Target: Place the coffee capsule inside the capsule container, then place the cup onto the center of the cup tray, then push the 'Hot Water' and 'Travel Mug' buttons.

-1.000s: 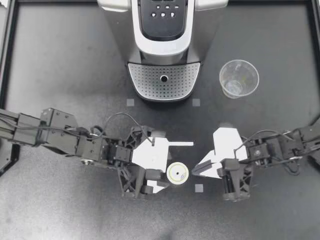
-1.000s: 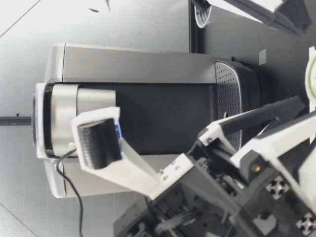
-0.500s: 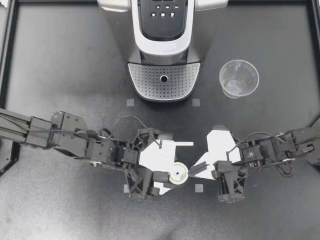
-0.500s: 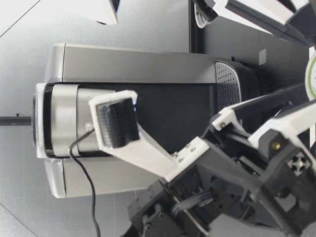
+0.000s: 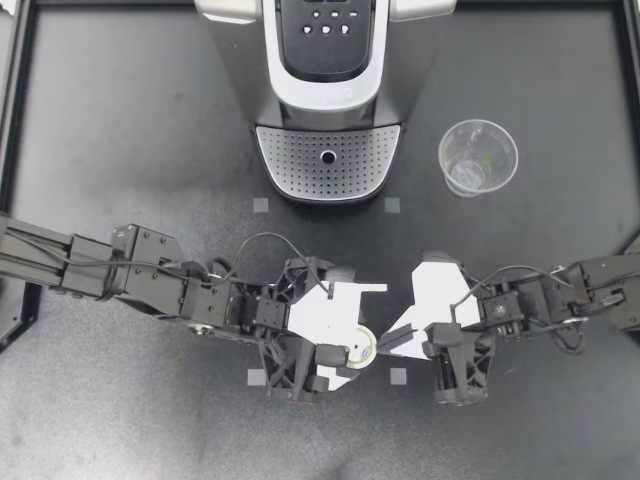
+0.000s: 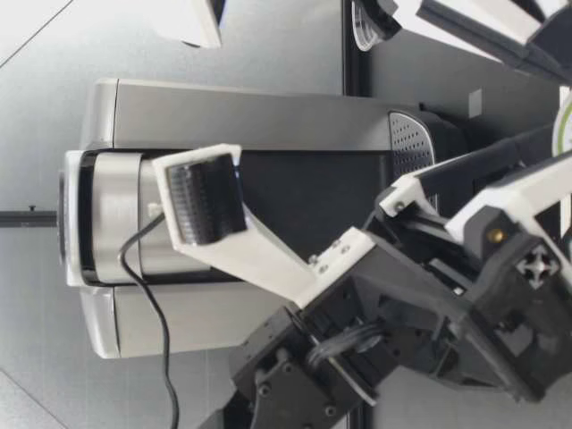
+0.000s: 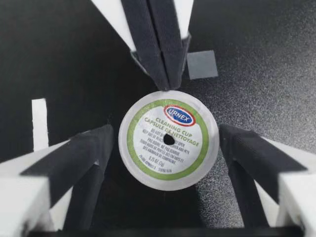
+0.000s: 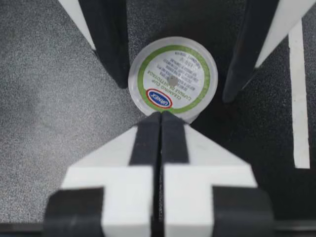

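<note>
Tabletop (image 5: 120, 130) black under capsule (image 5: 358, 348), wall (image 6: 223, 45) pale

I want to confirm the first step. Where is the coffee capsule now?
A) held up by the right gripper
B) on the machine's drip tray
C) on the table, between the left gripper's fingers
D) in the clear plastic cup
C: the coffee capsule lies on the table, between the fingers of the left gripper.

Green-ringed printed label w/ logo — on coffee capsule (image 7: 168, 139) lid, small print
</note>
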